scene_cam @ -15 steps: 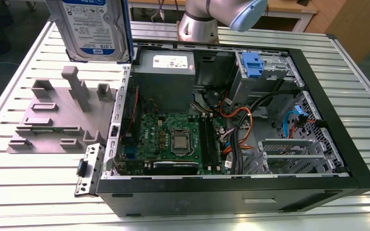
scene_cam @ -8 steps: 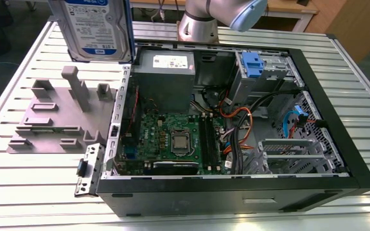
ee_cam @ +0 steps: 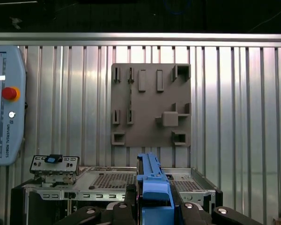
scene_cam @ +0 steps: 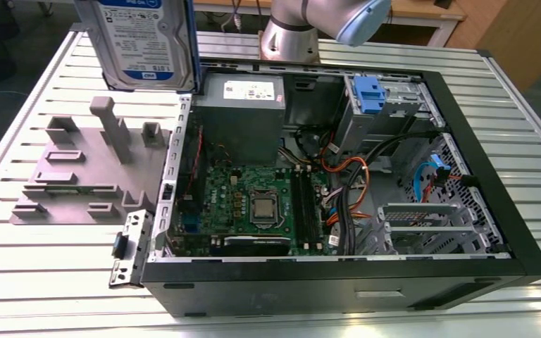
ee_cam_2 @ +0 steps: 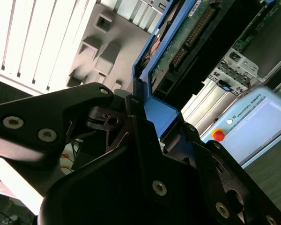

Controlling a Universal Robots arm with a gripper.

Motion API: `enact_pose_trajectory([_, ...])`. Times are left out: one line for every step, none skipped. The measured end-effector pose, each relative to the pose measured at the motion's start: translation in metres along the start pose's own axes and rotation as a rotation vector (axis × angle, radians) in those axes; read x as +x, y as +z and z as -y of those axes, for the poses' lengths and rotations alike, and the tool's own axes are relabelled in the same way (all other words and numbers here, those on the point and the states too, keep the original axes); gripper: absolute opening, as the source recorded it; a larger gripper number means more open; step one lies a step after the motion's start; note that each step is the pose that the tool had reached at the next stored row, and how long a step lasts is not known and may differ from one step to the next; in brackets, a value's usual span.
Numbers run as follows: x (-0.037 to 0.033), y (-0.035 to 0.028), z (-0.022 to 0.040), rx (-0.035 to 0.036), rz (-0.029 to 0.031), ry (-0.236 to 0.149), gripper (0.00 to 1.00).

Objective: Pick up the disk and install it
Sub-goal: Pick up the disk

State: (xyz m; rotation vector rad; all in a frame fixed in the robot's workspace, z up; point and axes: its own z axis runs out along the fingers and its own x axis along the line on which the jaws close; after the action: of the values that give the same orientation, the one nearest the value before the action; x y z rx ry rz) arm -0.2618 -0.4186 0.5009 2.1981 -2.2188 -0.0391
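Note:
The disk [scene_cam: 137, 42] hangs upright in the air at the far left of the exterior view, above the table and beside the open computer case [scene_cam: 496, 211]. Its white-and-blue label faces the camera and a blue frame runs along its edge. In the second wrist view my gripper [ee_cam_2: 147, 115] is shut on the blue frame of the disk [ee_cam_2: 187, 42], whose green circuit-board side shows. In the first wrist view the disk's blue edge [ee_cam: 152, 183] stands between the black fingers [ee_cam: 119, 213] of my gripper [ee_cam: 154, 211].
A grey fixture plate [scene_cam: 82, 169] with empty slots lies on the slatted metal table [scene_cam: 26, 267], left of the case. Inside the case are a motherboard [scene_cam: 251, 204], a grey power supply box [scene_cam: 242, 105], cables and a blue-latched drive bay [scene_cam: 369, 95]. A teach pendant [ee_cam: 4, 122] lies on the table.

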Motion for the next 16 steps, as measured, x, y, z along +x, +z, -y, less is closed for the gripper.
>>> enact_pose_trajectory([0.0, 0.0, 0.0005, 0.0, 0.0, 0.0, 0.37])
enact_pose_trajectory([0.0, 0.0, 0.0009, 0.0, 0.0, 0.0, 0.37])
enact_pose_trajectory([0.0, 0.0, 0.0014, 0.0, 0.0, 0.0, 0.37])
enact_pose_trajectory([0.0, -0.0001, 0.0019, 0.0, 0.0, 0.0, 0.37])
enact_pose_trajectory([0.0, 0.0, 0.0024, 0.0, 0.0001, 0.0, 0.37])
enact_pose_trajectory([0.0, -0.0001, 0.0028, 0.0, 0.0, 0.0, 0.37])
enact_pose_trajectory([0.0, -0.0001, 0.0033, 0.0, 0.0, 0.0, 0.37])
enact_pose_trajectory([0.0, -0.0001, 0.0038, 0.0, -0.0001, 0.0, 0.37])
enact_pose_trajectory([0.0, -0.0002, 0.0042, 0.0, 0.0, 0.0, 0.37])
enact_pose_trajectory([0.0, -0.0001, 0.0046, 0.0001, 0.0001, 0.0, 0.37])
enact_pose_trajectory([0.0, -0.0002, 0.0051, 0.0, 0.0, 0.0, 0.37])
enact_pose_trajectory([-0.0001, -0.0002, 0.0055, 0.0, 0.0, 0.0, 0.37])
enact_pose_trajectory([0.0, -0.0002, 0.006, 0.0, 0.0001, 0.0, 0.37])
enact_pose_trajectory([-0.0001, -0.0002, 0.0064, 0.0, 0.0, 0.0, 0.37])
enact_pose_trajectory([-0.0001, -0.0002, 0.0068, 0.0, 0.0, 0.0, 0.37])
enact_pose_trajectory([-0.0001, -0.0002, 0.0071, 0.0, 0.0, 0.0, 0.37])
